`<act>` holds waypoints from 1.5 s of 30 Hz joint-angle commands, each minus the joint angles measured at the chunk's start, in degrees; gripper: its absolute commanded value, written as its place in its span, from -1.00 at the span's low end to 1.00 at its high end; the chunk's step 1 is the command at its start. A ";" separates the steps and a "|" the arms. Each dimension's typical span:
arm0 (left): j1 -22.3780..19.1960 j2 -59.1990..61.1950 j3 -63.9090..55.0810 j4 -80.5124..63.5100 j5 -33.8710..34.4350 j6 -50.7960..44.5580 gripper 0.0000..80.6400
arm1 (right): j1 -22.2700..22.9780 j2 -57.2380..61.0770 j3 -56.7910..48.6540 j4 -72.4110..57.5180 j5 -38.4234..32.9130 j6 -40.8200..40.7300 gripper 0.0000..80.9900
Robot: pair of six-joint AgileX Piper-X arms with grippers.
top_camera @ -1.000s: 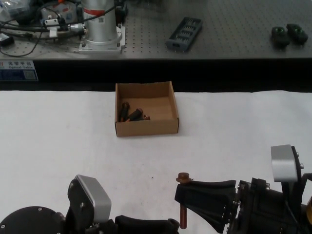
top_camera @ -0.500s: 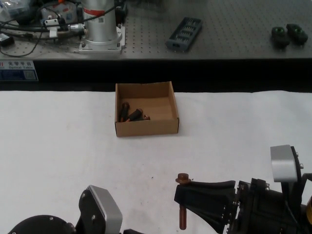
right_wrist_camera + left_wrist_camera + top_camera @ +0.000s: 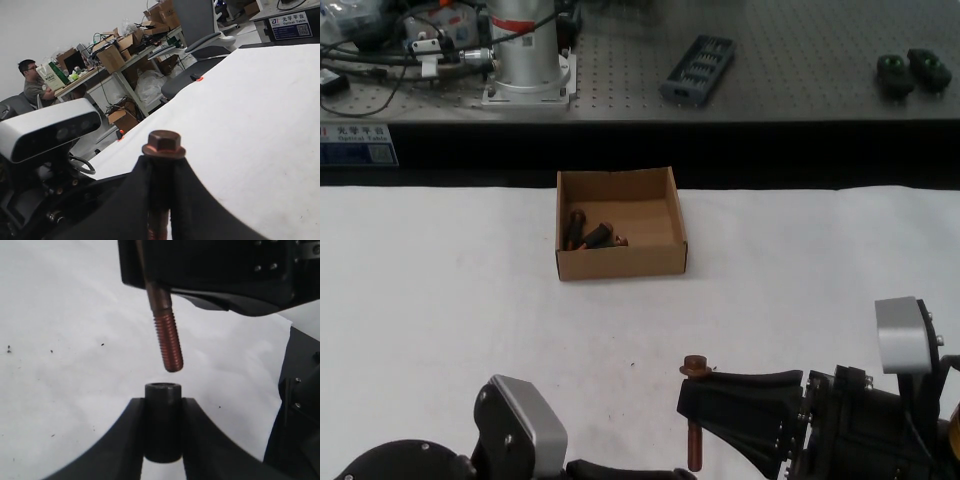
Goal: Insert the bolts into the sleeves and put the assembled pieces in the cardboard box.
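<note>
Copper-coloured, the bolt (image 3: 695,445) stands upright at the near edge of the bench, with its hexagonal head on top and its threaded end pointing down. The right gripper (image 3: 698,408) is closed on its shank just under the head, one black finger on each side, and the right wrist view shows the head (image 3: 163,144) sitting above the two fingers (image 3: 130,200).

The left gripper (image 3: 163,406) is directly below and clamps a black sleeve (image 3: 163,422) between its two fingers. The sleeve is upright with its open end facing up. The tip of the bolt (image 3: 166,335) hangs just above this opening and is not touching it; a small gap separates them. In the left wrist view the bolt leans a little against the axis of the sleeve.

Farther away, near the far edge of the white sheet (image 3: 440,300) that covers the bench, is the cardboard box (image 3: 620,262), open on top. Some assembled pieces (image 3: 592,235), dark with copper ends, lie in its left part. Behind the sheet is a perforated table (image 3: 800,70) that carries a metal column (image 3: 525,45) and a black rack (image 3: 697,67).
</note>
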 commanded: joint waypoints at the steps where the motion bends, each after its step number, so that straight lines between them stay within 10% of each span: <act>1: -0.26 0.15 -1.49 -1.30 -0.07 0.74 -0.73 | -0.27 -1.06 -0.37 -1.88 0.65 0.92 -0.88; 45: 1.27 0.15 -2.33 -4.78 -2.74 -8.08 -0.73 | -0.27 -1.06 -0.15 -1.90 -2.12 2.05 -0.88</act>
